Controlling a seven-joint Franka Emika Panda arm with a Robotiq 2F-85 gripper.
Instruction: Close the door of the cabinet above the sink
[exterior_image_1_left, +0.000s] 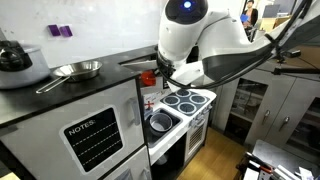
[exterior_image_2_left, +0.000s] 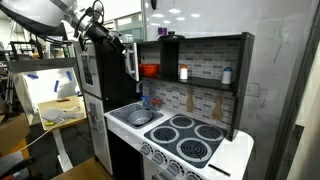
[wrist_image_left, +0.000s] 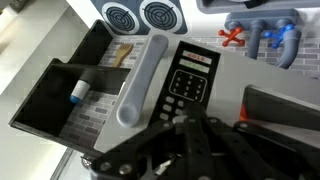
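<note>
Wrist view shows the cabinet door (wrist_image_left: 165, 80) standing open, so closing is not yet done; whether the gripper (wrist_image_left: 188, 138) near it is apart, I cannot tell.

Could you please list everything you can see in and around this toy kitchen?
burners: four, black, on the white stovetop
sink: one, grey, beside the burners
cabinet door: one, white with a grey handle, above the sink
orange bowl: one, on the black shelf
bottles: two, white, on the shelf
frying pan: one, silver, on the dark counter
notes board: one, black, on the counter front
arm: one, white
gripper: one, black, at the door; jaws unclear
</note>
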